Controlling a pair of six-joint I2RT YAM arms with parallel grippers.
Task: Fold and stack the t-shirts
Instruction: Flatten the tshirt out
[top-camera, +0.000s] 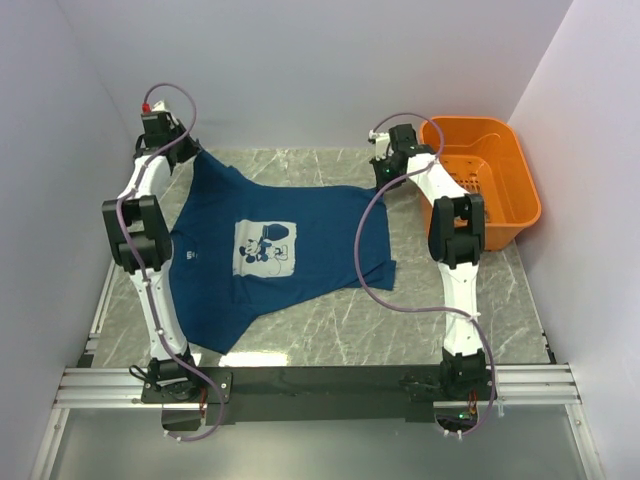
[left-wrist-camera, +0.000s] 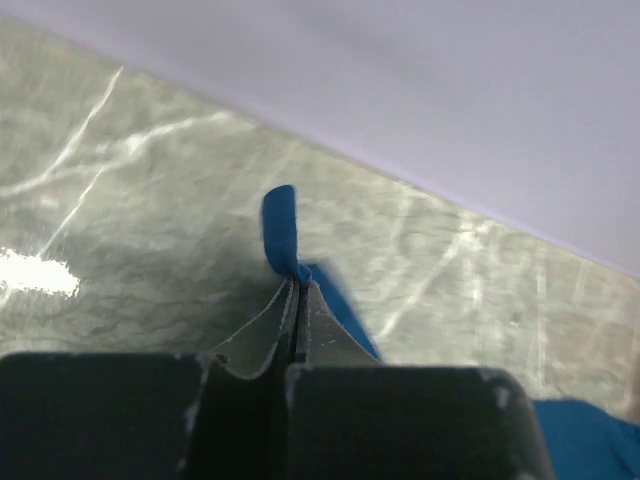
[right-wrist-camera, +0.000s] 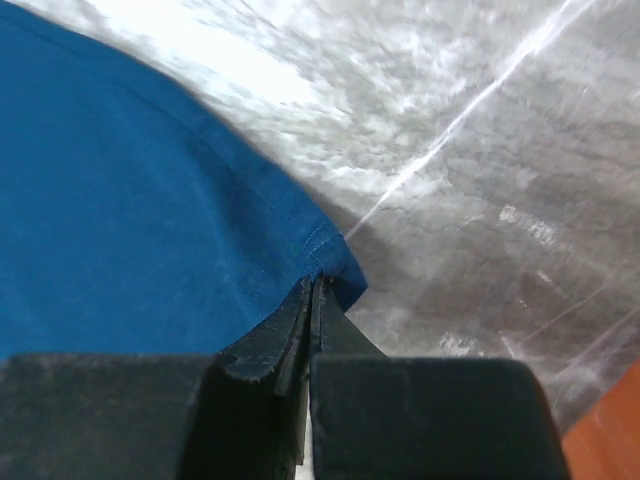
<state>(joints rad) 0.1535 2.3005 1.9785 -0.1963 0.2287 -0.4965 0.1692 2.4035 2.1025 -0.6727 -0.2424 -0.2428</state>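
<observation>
Shirt: I see one dark blue t-shirt (top-camera: 320, 235) spread out on the grey marble table (top-camera: 330, 320). It lies at a slant across the middle and left of the surface.
Print: the pale square cartoon print (top-camera: 265, 246) faces up, near the middle of the shirt. A small white mark (top-camera: 190, 257) sits by its left edge.
Far edge: it runs between my two grippers, from the far left corner to the far right corner of the cloth.
Left gripper (left-wrist-camera: 297, 290): it is at the far left, close to the back wall. The jaws are pressed together on a thin pinch of blue fabric, and a small tab of cloth stands up just past the tips.
Right gripper (right-wrist-camera: 313, 285): it is at the far right corner of the shirt. The jaws are pinched tight on the stitched edge, right where the corner curls over the marble.
Near edge: the shirt's near left corner lies flat beside my left arm.
Basket (top-camera: 508, 232): orange plastic, far right against the side wall, behind my right arm and apart from the shirt.
</observation>
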